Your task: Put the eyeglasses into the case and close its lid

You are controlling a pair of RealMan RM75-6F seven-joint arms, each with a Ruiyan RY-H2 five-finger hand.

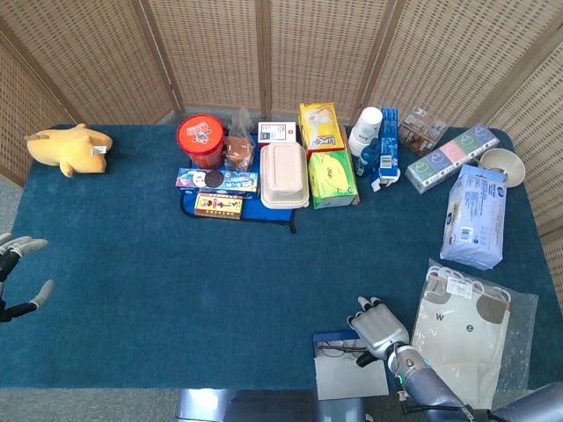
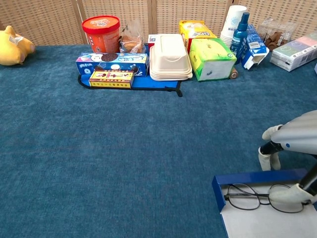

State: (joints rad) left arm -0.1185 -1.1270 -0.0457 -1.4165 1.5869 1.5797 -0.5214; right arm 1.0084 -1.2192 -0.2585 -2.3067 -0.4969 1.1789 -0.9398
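Head view, from above: the blue-carpeted table (image 1: pixel 176 290) runs wide in front of you, its far edge crowded with a row of snack boxes (image 1: pixel 217 182), a white clamshell container (image 1: pixel 283 174) and a red tub (image 1: pixel 201 140), all well apart from the work at the near right corner. A yellow plush toy (image 1: pixel 69 147) lies alone at the far left, and a bagged white tote (image 1: pixel 462 321) rests just beside your working hand, close enough to judge it a snag risk if the arm swings outward.

The case (image 2: pixel 257 203) sits open at the table's near edge, its blue wall standing up toward the far side and its pale lining facing up. It appears set that way so the glasses can drop flat against the wall. The eyeglasses (image 2: pixel 260 195) already lie inside on the lining, lenses side by side just behind that blue wall.

Your right hand (image 2: pixel 282 163) reaches over the case from the right; one pale finger rests on or beside the right lens, another points down outside the wall. It is not pinching the frame.

Your left hand (image 1: pixel 18 277) waits at the far left edge, fingers spread and holding nothing, probably parked out of the way.

The lid is not yet closed.
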